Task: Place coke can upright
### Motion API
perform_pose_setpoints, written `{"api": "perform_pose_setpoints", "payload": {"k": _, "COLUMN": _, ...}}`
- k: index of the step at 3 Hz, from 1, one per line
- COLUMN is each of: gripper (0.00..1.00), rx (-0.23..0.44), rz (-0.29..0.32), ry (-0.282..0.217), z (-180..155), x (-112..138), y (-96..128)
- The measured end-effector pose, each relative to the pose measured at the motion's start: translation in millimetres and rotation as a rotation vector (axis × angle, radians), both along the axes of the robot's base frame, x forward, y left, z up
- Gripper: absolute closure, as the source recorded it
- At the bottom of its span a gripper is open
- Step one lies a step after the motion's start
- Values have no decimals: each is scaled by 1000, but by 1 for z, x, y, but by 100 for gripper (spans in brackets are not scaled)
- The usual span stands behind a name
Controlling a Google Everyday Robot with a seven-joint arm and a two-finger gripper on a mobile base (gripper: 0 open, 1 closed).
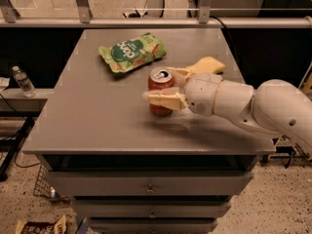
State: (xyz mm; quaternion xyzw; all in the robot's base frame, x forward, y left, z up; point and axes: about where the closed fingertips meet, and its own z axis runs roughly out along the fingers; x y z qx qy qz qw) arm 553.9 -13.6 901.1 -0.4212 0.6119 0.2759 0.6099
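The coke can (159, 83), red with a silver top, stands upright on the grey table (97, 121), right of its middle. My gripper (160, 85) reaches in from the right on the white arm (234, 104). Its cream fingers (165, 99) sit on either side of the can, one across the front and one behind. The gripper is opening around the can, whose base rests on the tabletop.
A green snack bag (131, 51) lies at the back of the table, left of the can. A yellow sponge (208, 65) lies just behind my wrist. The table has drawers (148, 186) below. A water bottle (23, 81) stands on a ledge to the left.
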Motion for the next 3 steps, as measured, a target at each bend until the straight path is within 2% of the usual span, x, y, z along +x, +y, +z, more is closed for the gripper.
{"api": "perform_pose_setpoints", "payload": {"k": 1, "gripper": 0, "rx": 0, "rz": 2, "ry": 0, "z": 0, "x": 0, "y": 1}}
{"api": "perform_pose_setpoints", "payload": {"k": 2, "gripper": 0, "rx": -57, "rz": -32, "ry": -21, "z": 8, "x": 3, "y": -22}}
{"api": "perform_pose_setpoints", "payload": {"k": 3, "gripper": 0, "rx": -133, "rz": -122, "ry": -38, "z": 20, "x": 4, "y": -69}}
